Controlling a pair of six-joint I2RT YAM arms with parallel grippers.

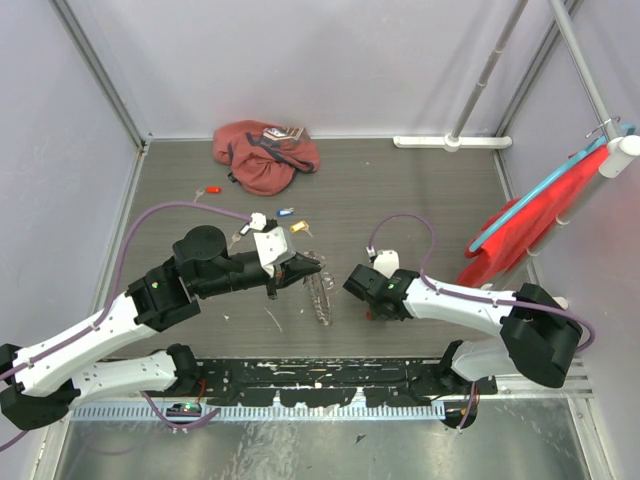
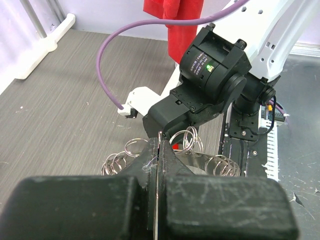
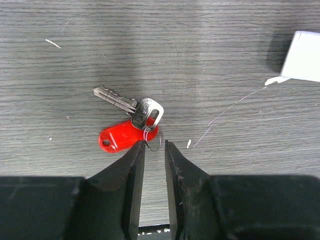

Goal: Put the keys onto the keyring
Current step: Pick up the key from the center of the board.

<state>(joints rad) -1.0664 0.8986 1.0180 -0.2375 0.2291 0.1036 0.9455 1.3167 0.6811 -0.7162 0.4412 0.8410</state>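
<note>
**R jaws straddle the red key's small ring; keyring hangs just to their left**

R gripper [image 3: 154, 150] is low over the table, jaws a little apart, nothing clamped. In the R wrist view the red key [image 3: 131, 131] lies flat just ahead of the tips and off to their left. The split ring [image 3: 152, 144] at its head end sits right in the gap between the tips.

Long axis: the silver blade runs from the head up and left, away from the jaws. The red tag lies beside it, pointing left. So the jaws meet the key at its head end, roughly across the ring, not along the blade.

L gripper [image 1: 300, 268] is shut on the keyring [image 1: 320, 292], which dangles below it over the table, between the two arms. It hangs near the R gripper, apart from it, on its left in the top view.

R arm is far nearer the red key, and the L arm is busy holding.

My read: closing here would catch the thin ring or tag edge, and a slip looks likely. The carry to the keyring afterwards is short, leftward.

Four more keys [image 1: 285, 211] lie well apart toward the far side.
</note>
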